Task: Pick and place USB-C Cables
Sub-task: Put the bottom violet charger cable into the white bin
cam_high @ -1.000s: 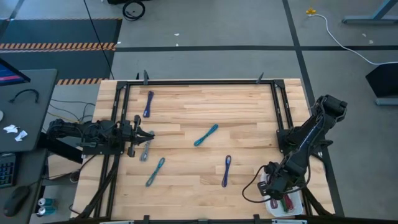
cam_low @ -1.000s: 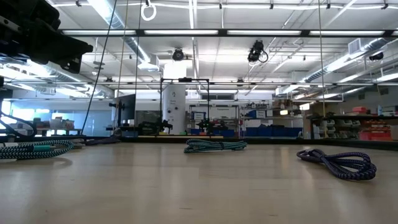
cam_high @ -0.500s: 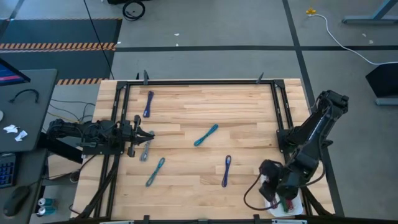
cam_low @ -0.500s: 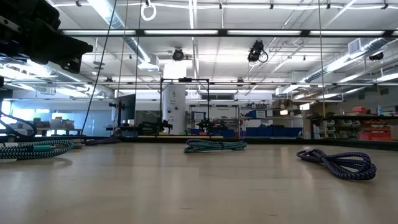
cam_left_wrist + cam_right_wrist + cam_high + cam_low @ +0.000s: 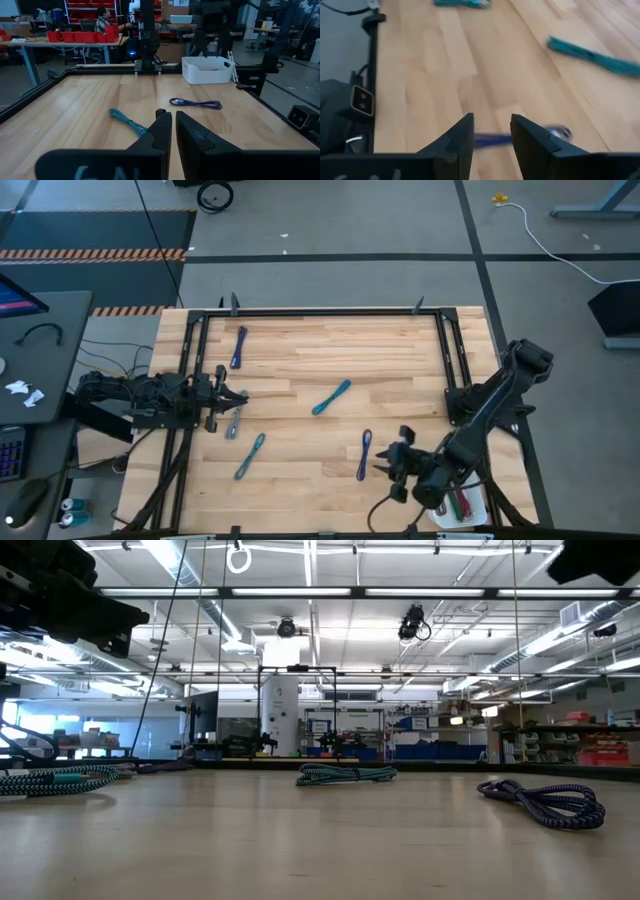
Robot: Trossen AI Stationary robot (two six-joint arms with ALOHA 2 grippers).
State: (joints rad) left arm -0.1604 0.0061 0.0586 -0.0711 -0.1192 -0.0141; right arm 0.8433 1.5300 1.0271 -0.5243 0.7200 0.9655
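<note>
Several short USB-C cables lie loose on the wooden table: a purple one [image 5: 239, 346] far left, a teal-blue one [image 5: 331, 396] mid-table, a green-blue one [image 5: 250, 455], a grey one [image 5: 233, 422], and a purple one [image 5: 364, 454] near right. My right gripper [image 5: 392, 465] hovers open just right of that purple cable [image 5: 559, 133], nothing between its fingers. My left gripper [image 5: 240, 398] waits shut at the table's left side [image 5: 173, 125], beside the grey cable.
A white bin [image 5: 462, 507] at the near right corner holds red and green cables, and also shows in the left wrist view [image 5: 207, 70]. A black frame [image 5: 320, 311] runs around the table. A person sits in the room beyond the table [image 5: 103, 17].
My right gripper has swung from above the white bin toward the table's left, up a little, to beside the near-right purple cable, rolling about its own axis as it went. The cables and my left arm have stayed put.
</note>
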